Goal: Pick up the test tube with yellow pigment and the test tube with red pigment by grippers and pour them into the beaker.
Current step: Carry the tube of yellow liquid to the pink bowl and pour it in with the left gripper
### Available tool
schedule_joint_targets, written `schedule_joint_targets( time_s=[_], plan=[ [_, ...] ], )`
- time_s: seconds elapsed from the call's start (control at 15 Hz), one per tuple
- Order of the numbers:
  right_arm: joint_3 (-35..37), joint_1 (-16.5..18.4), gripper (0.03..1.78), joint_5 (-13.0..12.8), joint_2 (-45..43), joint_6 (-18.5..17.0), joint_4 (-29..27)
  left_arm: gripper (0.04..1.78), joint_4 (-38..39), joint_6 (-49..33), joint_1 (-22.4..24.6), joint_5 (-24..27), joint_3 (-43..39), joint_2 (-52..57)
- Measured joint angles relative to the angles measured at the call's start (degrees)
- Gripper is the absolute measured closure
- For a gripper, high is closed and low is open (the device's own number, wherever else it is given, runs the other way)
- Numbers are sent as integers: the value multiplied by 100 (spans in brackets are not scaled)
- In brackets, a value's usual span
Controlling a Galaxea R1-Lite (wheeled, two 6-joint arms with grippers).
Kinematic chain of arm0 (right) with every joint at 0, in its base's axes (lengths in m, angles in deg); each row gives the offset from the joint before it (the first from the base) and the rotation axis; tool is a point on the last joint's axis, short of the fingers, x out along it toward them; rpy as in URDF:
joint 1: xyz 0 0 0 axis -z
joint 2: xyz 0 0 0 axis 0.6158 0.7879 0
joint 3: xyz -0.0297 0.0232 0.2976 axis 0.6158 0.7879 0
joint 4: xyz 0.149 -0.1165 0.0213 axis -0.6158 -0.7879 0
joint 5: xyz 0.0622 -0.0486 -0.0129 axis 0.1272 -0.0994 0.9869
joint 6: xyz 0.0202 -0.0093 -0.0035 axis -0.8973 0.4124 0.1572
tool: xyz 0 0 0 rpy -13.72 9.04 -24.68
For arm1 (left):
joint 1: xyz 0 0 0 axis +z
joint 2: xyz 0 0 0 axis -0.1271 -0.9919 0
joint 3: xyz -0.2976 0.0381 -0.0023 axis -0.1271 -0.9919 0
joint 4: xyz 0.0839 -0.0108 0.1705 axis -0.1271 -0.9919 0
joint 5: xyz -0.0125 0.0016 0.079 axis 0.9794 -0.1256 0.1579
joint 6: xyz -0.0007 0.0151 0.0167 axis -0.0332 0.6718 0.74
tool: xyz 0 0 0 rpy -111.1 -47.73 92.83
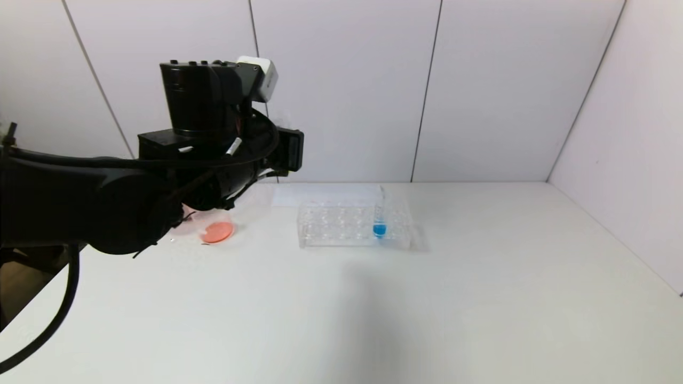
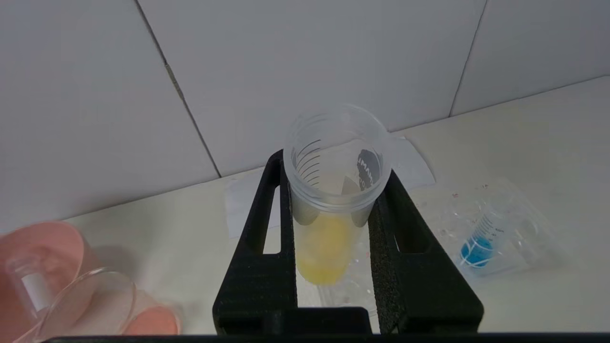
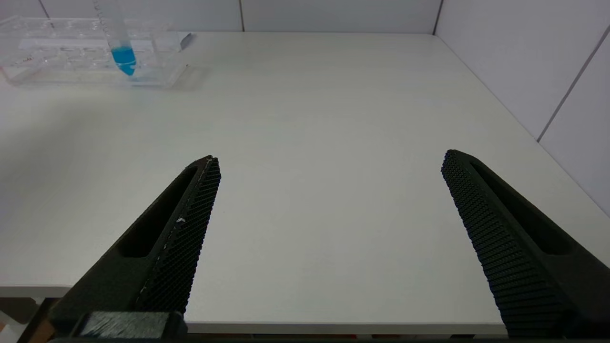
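My left gripper (image 2: 333,183) is shut on the test tube with yellow pigment (image 2: 326,243), held above the table with its open mouth towards the wrist camera. The beaker (image 2: 95,300) lies below and to one side, with orange-red liquid in its bottom. It also shows in the head view (image 1: 216,232), partly hidden by my left arm (image 1: 203,138). The test tube with red pigment lies emptied in the pink bowl. My right gripper (image 3: 330,157) is open and empty, low over the table's front edge, far from the tubes.
A clear tube rack (image 1: 341,226) stands mid-table at the back and holds a tube with blue liquid (image 1: 379,228). It also shows in the right wrist view (image 3: 123,55). A pink bowl (image 2: 47,243) sits beside the beaker. A wall runs along the table's right side.
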Motion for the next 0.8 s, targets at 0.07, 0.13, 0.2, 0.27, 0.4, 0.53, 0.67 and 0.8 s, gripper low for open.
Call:
schedule_joint_targets(
  time_s=[0.07,0.13,0.2,0.27,0.4,0.53,0.67,0.8],
  plan=[
    [0,-2,11,-1,0,-2,0,137,-59,2,80,-2,-50,94],
    [0,-2,11,-1,0,-4,2,137,-98,7,191,0,-119,197],
    [0,-2,11,-1,0,-2,2,137,-105,10,306,6,-193,282],
    [0,-2,11,-1,0,-6,2,137,-108,11,439,15,-260,356],
    [0,-2,11,0,0,-2,2,137,-113,38,690,17,-328,440],
    [0,-2,11,0,0,-4,5,137,-105,46,968,78,-352,479],
    [0,-2,11,-4,0,-2,2,137,-98,46,1236,306,-361,488],
    [0,-2,11,-1,0,-4,2,137,-66,43,1512,441,-394,485]
  ],
)
